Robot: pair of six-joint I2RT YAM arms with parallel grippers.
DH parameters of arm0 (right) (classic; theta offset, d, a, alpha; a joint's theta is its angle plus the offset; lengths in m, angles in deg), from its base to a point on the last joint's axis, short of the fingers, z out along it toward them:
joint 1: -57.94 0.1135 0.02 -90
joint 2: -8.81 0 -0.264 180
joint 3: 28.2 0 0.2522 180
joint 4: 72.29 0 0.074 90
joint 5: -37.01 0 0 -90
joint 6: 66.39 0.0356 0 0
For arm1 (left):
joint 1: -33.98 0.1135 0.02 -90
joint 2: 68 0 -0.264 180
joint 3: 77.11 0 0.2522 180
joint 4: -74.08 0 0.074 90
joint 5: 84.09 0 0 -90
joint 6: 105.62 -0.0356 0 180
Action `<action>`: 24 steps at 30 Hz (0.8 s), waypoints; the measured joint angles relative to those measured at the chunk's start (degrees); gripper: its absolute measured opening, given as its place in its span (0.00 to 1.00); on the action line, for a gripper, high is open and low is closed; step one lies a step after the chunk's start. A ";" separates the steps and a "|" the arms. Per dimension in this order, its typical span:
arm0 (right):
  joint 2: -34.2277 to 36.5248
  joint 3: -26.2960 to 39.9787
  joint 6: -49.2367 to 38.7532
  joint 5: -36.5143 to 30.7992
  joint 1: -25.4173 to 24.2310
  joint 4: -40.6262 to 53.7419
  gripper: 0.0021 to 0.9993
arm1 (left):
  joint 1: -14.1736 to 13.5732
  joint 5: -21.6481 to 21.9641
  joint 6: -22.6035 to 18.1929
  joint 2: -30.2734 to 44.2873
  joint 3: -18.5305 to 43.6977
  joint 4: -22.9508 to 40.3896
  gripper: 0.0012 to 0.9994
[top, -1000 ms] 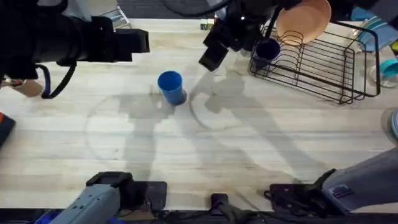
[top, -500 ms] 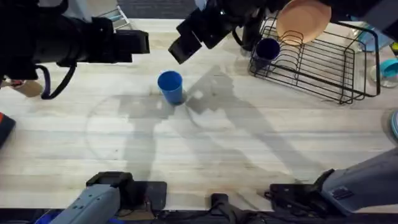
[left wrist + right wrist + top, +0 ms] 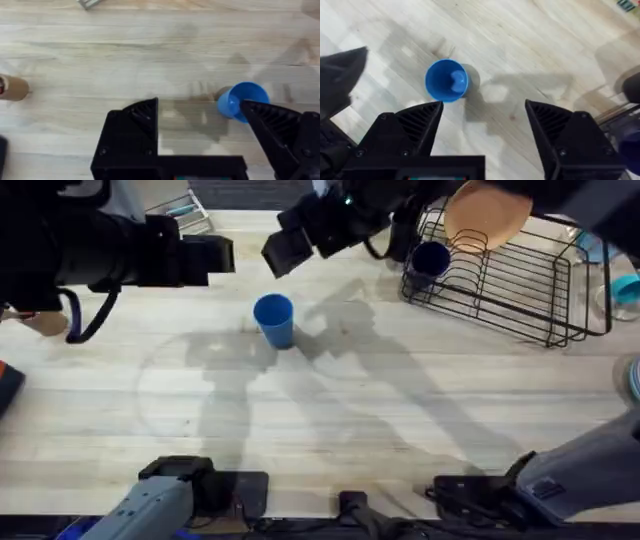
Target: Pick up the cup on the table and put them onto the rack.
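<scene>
My desk (image 3: 400,430) spreads wide and pale, with open wood across its whole near half. The rack (image 3: 520,280) sits at the far right corner, a peach plate (image 3: 487,213) standing in its slots and a dark blue cup (image 3: 432,258) at its left end. The blue cup (image 3: 274,319) stands upright, alone in the middle-left, free wood on every side. My right tool (image 3: 482,117) hangs high over the desk, its jaws wide apart, the cup just off one fingertip. My left tool (image 3: 200,120) is also spread apart, above the desk's far left, the cup beside one finger.
</scene>
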 joint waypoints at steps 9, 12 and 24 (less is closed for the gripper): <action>8.39 0.02 5.49 0.24 0.00 0.02 1.00 | 0.98 2.47 -1.68 0.00 -0.01 0.70 0.99; 9.21 0.00 6.22 0.24 0.00 -0.11 1.00 | 2.72 1.98 -4.55 0.00 0.01 0.74 0.99; 10.50 0.02 7.43 0.24 0.00 -3.13 1.00 | 16.13 -20.06 -31.76 0.00 0.01 8.04 0.99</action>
